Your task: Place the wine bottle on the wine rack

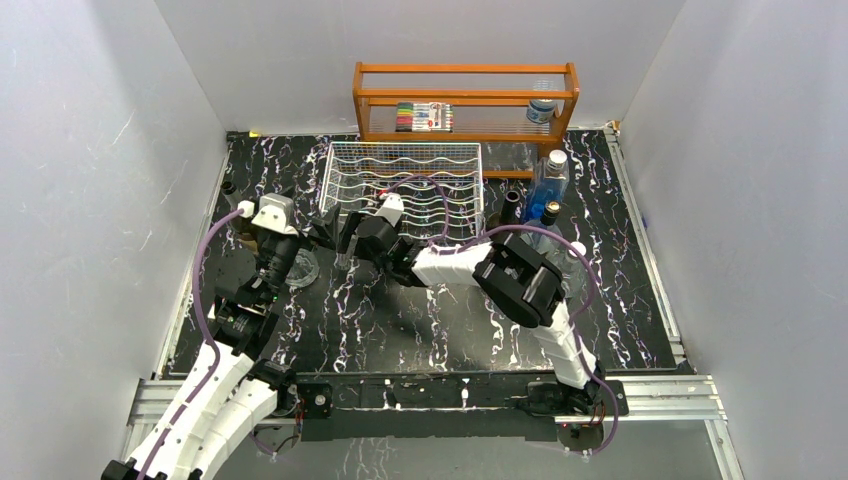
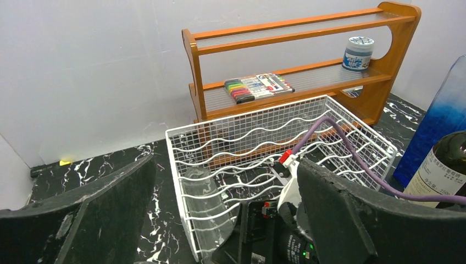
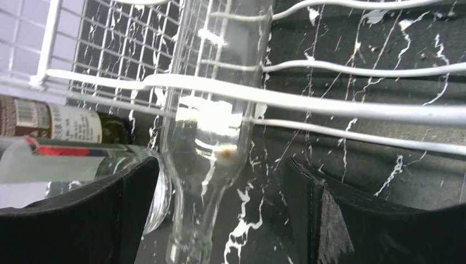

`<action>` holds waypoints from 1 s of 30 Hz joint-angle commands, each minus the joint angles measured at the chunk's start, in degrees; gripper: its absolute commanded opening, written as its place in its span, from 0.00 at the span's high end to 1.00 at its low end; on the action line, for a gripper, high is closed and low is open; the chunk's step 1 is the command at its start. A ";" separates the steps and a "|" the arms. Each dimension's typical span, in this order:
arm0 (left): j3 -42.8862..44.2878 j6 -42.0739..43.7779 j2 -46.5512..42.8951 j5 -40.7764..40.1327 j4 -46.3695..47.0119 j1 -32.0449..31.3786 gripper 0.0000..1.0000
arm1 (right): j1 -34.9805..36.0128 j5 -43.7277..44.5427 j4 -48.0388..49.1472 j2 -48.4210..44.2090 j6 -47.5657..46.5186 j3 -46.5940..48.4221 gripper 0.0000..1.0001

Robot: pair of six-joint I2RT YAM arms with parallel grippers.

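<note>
The white wire wine rack (image 1: 405, 185) stands mid-table in front of the orange shelf. A clear glass wine bottle (image 2: 200, 203) lies in the rack's (image 2: 340, 118) leftmost cradle, resting on the wavy wires. In the right wrist view its body (image 3: 209, 132) passes under the rack wires (image 3: 351, 107) and its neck points out between my fingers. My right gripper (image 3: 220, 214) is open, both pads clear of the neck. It sits at the rack's front left corner (image 1: 347, 240). My left gripper (image 1: 312, 228) hovers just left of it, open and empty (image 2: 231, 231).
The orange wooden shelf (image 1: 465, 100) holds a marker pack (image 1: 424, 117) and a small jar (image 1: 541, 110). A blue bottle (image 1: 548, 180) and a dark labelled bottle (image 2: 445, 170) stand right of the rack. Clear glass (image 1: 300, 270) sits beside my left wrist.
</note>
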 commanded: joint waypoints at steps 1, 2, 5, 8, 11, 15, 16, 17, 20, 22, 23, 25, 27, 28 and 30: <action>1.04 0.84 -0.87 0.55 1.28 0.49 0.02 | 0.28 -4.51 1.34 -4.79 1.48 -1.73 0.07; 1.05 0.91 -0.88 0.52 1.29 0.47 0.02 | 0.46 -5.00 1.09 -4.88 1.69 -1.87 0.07; 1.01 1.06 -0.88 0.51 1.20 0.46 0.02 | 1.37 -5.34 0.78 -4.56 1.97 -1.92 0.08; 1.04 1.20 -0.88 0.43 1.20 0.49 0.02 | 1.78 -6.09 -0.51 -3.53 3.58 -1.08 0.11; 0.93 1.24 -0.88 0.42 1.28 0.48 0.02 | 2.08 -6.95 -0.80 -2.55 4.56 -0.09 0.16; 0.88 1.27 -0.81 0.60 1.29 0.49 0.02 | 2.30 -7.18 -1.18 -1.62 5.82 0.89 0.31; 0.83 1.24 -0.79 0.61 1.29 0.49 0.02 | 2.35 -6.83 -2.13 -1.32 6.40 1.30 0.34; 0.87 1.26 -0.79 0.65 1.33 0.44 0.02 | 2.39 -6.57 -2.68 -1.12 6.75 1.56 0.37; 0.87 1.38 -0.82 0.68 1.29 0.49 0.02 | 2.39 -5.87 -2.87 -0.50 7.03 1.89 0.45; 0.74 1.41 -0.78 0.69 1.37 0.49 0.02 | 2.39 -5.55 -3.01 0.05 6.86 2.40 0.49; 0.72 1.43 -0.79 0.70 1.37 0.49 0.02 | 2.39 -5.47 -3.07 0.36 6.79 2.74 0.51; 0.76 1.45 -0.85 0.69 1.42 0.49 0.02 | 2.39 -5.40 -2.78 0.76 6.41 3.15 0.54; 0.65 1.49 -0.88 0.76 1.37 0.47 0.02 | 2.39 -5.01 -2.74 1.17 5.82 3.66 0.58; 0.69 1.42 -0.88 0.77 1.37 0.42 0.02 | 2.39 -4.70 -2.72 1.35 5.41 3.98 0.61; 0.67 1.42 -0.88 0.78 1.44 0.49 0.02 | 2.32 -3.86 -2.71 1.57 4.74 4.52 0.66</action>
